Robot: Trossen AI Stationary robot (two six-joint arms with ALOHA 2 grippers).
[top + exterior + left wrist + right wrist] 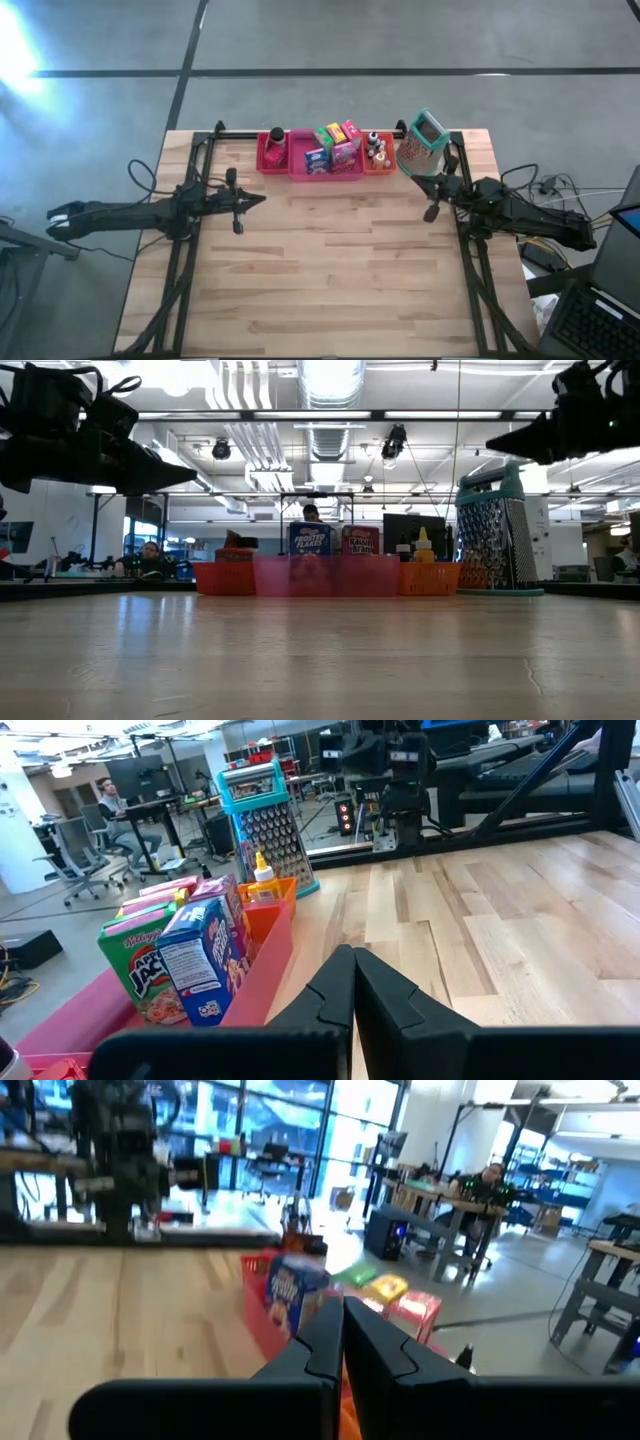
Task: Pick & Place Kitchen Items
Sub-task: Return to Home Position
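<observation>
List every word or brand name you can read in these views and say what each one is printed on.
"FROSTED FLAKES": front of the blue cereal box standing in the long pink plastic bin, low view.
"RAISIN BRAN": front of the purple cereal box beside it.
"JACKS": front of the green cereal box, left wrist view.
Too small or blurred to read: the blue cereal box's side panel and the yellow squeeze bottle.

I'm running this rig in a robotics lab. Beyond the bench [330, 270] are exposed ceiling ducts [330, 385], desks with monitors [138, 775], office chairs [82, 850] and a seated person [490, 1178].
</observation>
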